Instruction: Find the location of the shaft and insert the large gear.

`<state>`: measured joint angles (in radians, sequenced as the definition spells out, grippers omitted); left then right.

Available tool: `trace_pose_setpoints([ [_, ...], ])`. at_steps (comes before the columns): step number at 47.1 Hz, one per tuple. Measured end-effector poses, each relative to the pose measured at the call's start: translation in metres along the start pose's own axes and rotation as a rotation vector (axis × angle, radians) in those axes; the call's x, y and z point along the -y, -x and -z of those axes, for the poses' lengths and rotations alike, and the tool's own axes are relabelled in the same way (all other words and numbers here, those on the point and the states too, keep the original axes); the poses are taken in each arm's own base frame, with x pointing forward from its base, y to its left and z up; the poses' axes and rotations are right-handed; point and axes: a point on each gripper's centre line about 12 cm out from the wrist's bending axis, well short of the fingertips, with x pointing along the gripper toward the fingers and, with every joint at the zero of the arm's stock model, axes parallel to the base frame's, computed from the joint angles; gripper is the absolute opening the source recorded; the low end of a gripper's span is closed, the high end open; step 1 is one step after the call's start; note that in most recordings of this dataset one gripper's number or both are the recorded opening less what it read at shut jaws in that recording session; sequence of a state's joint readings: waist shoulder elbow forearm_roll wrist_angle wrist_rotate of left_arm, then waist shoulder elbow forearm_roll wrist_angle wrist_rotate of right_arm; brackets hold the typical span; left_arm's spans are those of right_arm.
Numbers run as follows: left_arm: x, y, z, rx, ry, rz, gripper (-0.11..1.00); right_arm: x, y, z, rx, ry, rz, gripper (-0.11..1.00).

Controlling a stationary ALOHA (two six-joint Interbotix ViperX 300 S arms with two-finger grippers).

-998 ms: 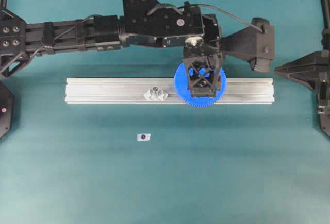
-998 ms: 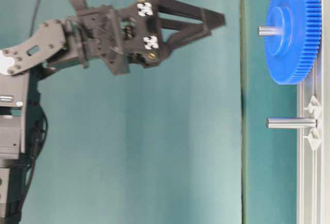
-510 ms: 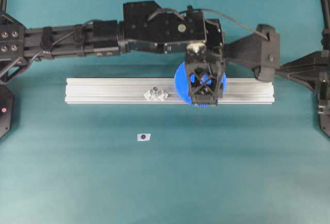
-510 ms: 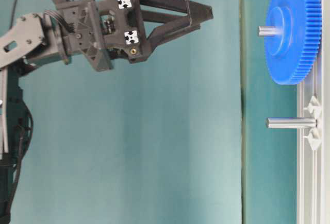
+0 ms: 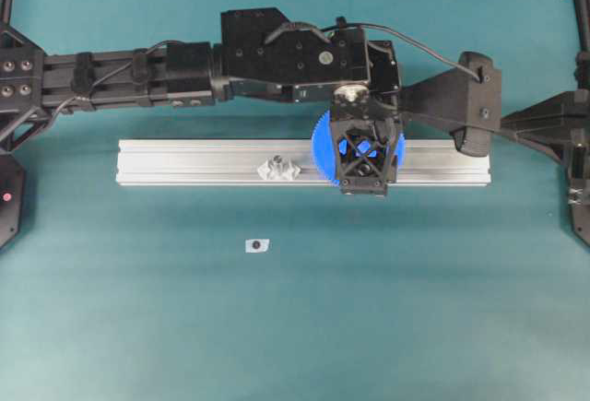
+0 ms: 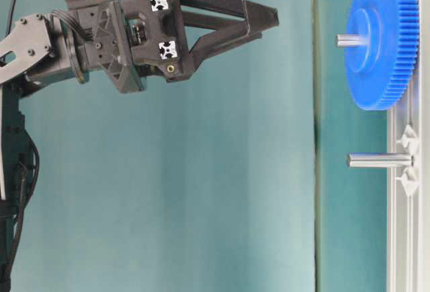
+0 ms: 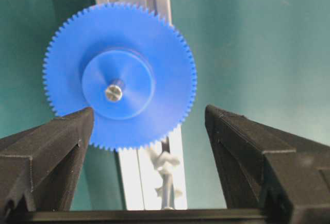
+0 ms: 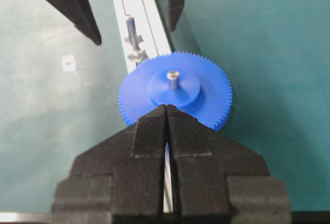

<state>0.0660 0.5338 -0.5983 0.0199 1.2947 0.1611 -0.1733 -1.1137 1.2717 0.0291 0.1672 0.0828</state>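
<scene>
The large gear [image 5: 323, 147] [image 6: 379, 40] [image 7: 160, 49] [image 8: 206, 92], bright blue, lies flat on the silver rail [image 5: 184, 161]. The shaft [image 6: 349, 39] [image 7: 114, 91] [image 8: 172, 79] pokes up through its hub. My left gripper [image 5: 367, 157] [image 6: 269, 17] [image 7: 149, 113] hangs well above the gear, open and empty, its fingers [image 8: 77, 13] apart from it. My right gripper [image 8: 166, 108] [image 5: 415, 111] is shut on nothing, its tips well clear of the gear's rim.
A second silvery pin [image 5: 279, 167] [image 6: 379, 160] [image 8: 132, 31] on a clear winged mount stands bare on the rail, left of the gear. A small flat white tag with a dark dot lies on the teal table in front of the rail.
My left gripper has lifted further from the rail and levelled out, still open. The right gripper has kept still. The gear has stayed on the shaft.
</scene>
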Motion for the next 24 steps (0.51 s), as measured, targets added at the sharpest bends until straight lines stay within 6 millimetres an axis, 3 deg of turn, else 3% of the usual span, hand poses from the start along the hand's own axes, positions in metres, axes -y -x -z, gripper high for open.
trace_pose_setpoints([
  [24,-0.0032,-0.0001,0.0009,-0.003,0.006,-0.002,0.83,0.0003,0.0,0.0,0.0,0.0,0.001,-0.01],
])
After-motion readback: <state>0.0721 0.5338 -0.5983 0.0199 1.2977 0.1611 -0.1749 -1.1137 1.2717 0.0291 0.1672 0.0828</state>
